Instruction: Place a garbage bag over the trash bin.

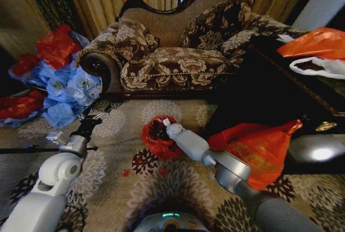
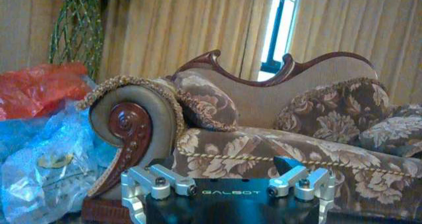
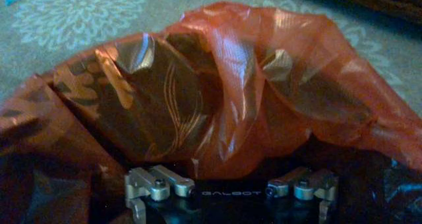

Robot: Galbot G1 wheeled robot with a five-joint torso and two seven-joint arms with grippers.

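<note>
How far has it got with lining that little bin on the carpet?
Partly there. The red bag is already draped over the bin. The right pincer is at the bag's mouth, where the plastic sits bunched and crumpled. Spreading it neatly around the rim remains. The left pincer hangs aside.

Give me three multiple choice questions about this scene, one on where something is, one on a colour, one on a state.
1. Where is the right gripper?
A. at the garbage bag on the carpet
B. on the sofa seat
C. by the blue bags

2. What colour is the garbage bag?
A. blue
B. white
C. red-orange

3. How is the garbage bag?
A. folded flat
B. opened up, crumpled
C. tied shut

Answers:
1 A, the head view shows the right arm reaching there.
2 C, red-orange plastic shows.
3 B, the right wrist view looks into its open folds.
</note>
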